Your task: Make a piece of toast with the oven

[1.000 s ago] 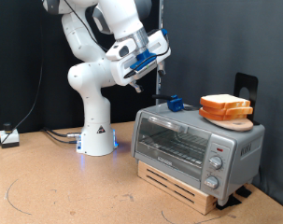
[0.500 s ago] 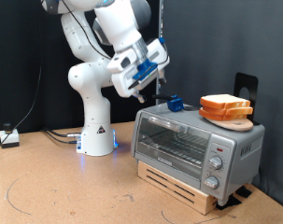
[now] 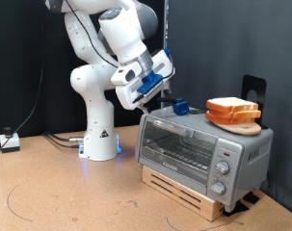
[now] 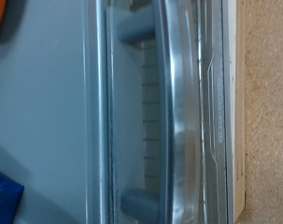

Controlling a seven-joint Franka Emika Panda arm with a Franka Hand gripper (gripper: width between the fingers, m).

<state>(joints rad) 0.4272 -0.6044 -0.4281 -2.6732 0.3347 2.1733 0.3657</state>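
Note:
The silver oven (image 3: 189, 146) stands on a wooden slatted base, its glass door shut. The pieces of toast (image 3: 232, 106) lie on a round wooden board (image 3: 245, 126) on the oven's top, towards the exterior view's right. My gripper (image 3: 145, 104) hangs just above the oven's top edge at the exterior view's left end, apart from the toast, with nothing seen between its fingers. The wrist view looks close down on the oven's grey bar handle (image 4: 174, 112) and the oven's top panel (image 4: 43, 112); the fingers do not show there.
A small blue object (image 3: 181, 107) sits on the oven's top beside the gripper, and it also shows in the wrist view (image 4: 3, 201). A black bracket (image 3: 253, 90) stands behind the toast. The arm's white base (image 3: 99, 144) and cables are at the exterior view's left on the wooden table (image 3: 68, 197).
The gripper has come down from above the oven's top towards its upper front edge. Oven, toast and board have not moved.

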